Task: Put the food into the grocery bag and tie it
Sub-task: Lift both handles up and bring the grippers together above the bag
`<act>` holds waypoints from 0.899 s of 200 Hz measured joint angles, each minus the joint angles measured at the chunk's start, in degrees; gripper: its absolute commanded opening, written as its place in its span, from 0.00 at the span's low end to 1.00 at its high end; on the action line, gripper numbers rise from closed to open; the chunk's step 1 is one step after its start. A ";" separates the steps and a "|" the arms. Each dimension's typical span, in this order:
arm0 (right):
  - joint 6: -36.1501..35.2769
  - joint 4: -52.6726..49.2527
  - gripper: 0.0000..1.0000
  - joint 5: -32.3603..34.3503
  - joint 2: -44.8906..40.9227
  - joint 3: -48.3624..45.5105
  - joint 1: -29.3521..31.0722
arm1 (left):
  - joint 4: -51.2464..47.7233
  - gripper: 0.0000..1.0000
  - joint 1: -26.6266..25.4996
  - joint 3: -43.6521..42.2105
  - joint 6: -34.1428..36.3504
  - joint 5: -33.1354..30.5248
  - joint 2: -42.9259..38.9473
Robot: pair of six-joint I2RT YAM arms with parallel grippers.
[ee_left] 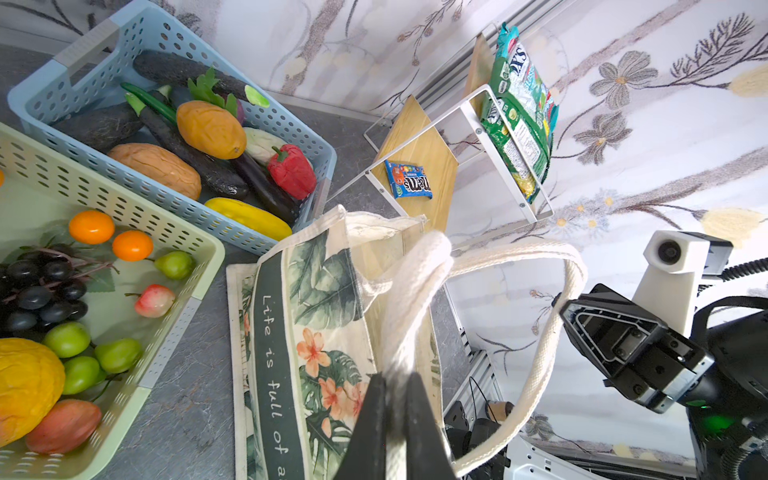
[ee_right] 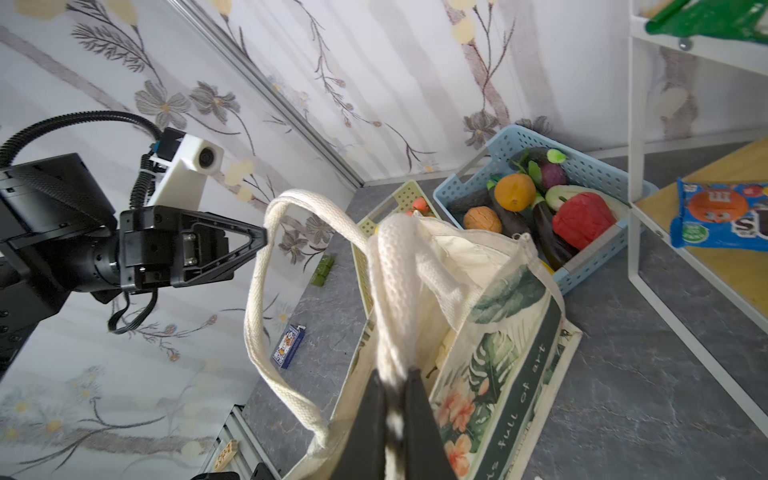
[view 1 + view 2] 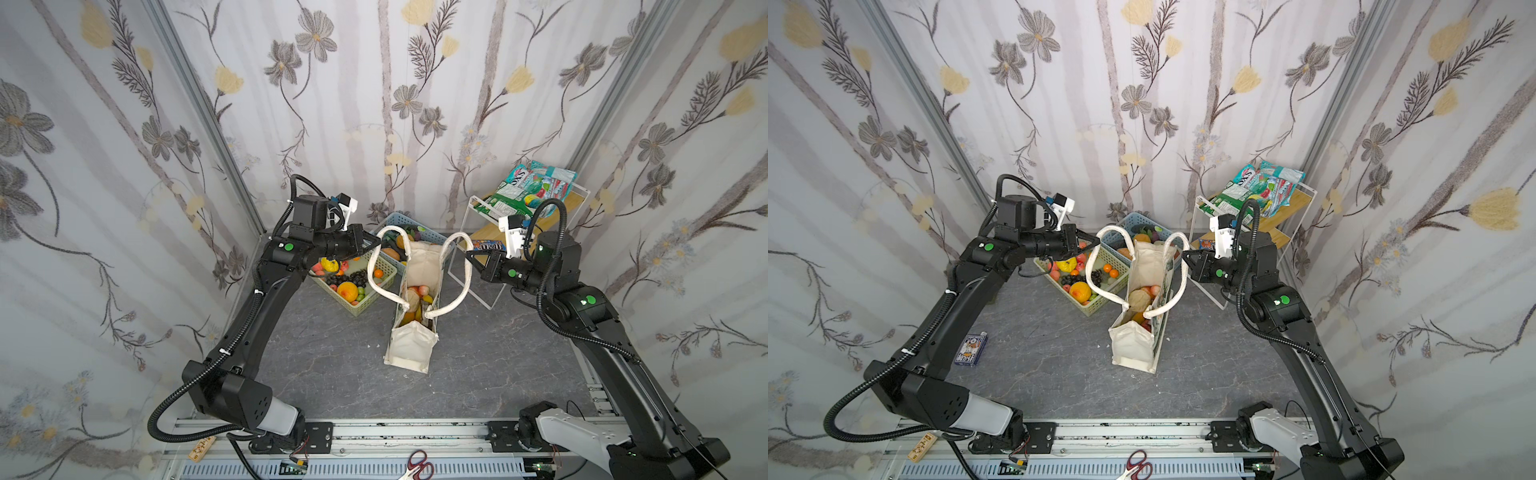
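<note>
Left of the grocery bag (image 3: 409, 347), the left gripper (image 1: 395, 384) is pinched tight on the left rope handle (image 1: 419, 270), holding that loop out to the side. The bag itself stands upright mid-table (image 3: 332, 365), mouth open, with food (image 3: 417, 296) lying down inside it. Right of the bag, the right gripper (image 2: 395, 380) is clamped on the right rope handle (image 2: 399, 266). Loading looks done to me. The tying remains, as the two loops are apart, neither crossed nor knotted.
</note>
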 measured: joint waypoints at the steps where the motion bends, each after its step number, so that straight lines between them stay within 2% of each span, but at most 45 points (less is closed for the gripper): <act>1: 0.02 0.07 0.08 -0.07 0.02 0.02 0.04 | -0.07 0.07 -0.02 0.07 0.00 0.00 0.00; 64: 0.31 5.64 0.09 -2.19 4.76 2.45 5.95 | -1.01 0.07 -3.04 5.29 -1.03 0.09 0.72; 180: 2.91 16.24 0.10 -3.58 12.48 3.21 12.02 | -0.28 0.08 -7.43 12.20 -4.44 -1.42 5.64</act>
